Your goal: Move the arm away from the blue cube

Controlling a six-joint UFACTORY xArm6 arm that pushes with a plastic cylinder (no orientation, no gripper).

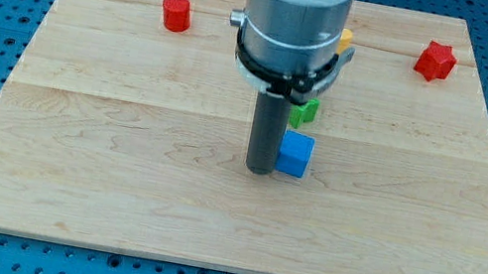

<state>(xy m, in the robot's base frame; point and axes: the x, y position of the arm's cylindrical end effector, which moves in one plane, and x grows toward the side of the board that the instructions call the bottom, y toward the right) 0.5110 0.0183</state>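
The blue cube (295, 154) sits near the middle of the wooden board (116, 175). My tip (260, 170) stands on the board right against the cube's left side, touching or nearly touching it. A green block (304, 112) lies just above the blue cube, partly hidden behind my rod.
A red cylinder (176, 12) stands at the top left. A red star-shaped block (435, 61) sits at the top right. A yellow block (344, 42) peeks out from behind the arm's body at the top centre. Blue pegboard surrounds the board.
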